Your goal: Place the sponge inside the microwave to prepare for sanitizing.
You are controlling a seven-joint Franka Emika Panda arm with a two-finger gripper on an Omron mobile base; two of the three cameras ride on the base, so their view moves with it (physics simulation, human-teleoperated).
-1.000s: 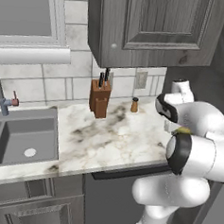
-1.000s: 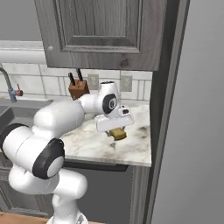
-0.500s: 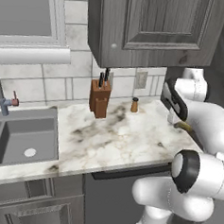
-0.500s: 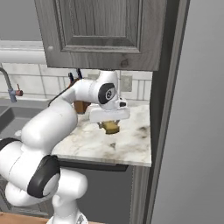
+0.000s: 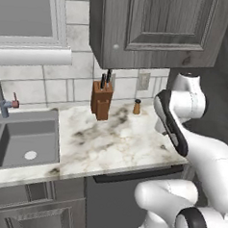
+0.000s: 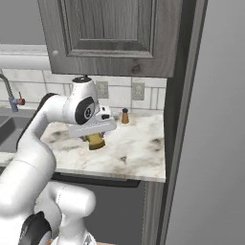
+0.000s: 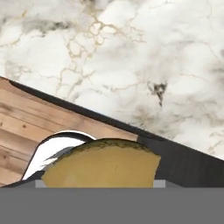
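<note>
Sponge – yellow, likely light, soft, compressible; gripper closed on it, above marble counter. You keep hold across its middle – avoid squeezing.

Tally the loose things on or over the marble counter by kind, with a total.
Knife block: 1
Brown shaker bottle: 1
Sponge, in the gripper above the counter: 1
Total: 3

Marble table, grey sink at left end, white tile wall, dark wood cabinet overhead, wood floor below.
</note>
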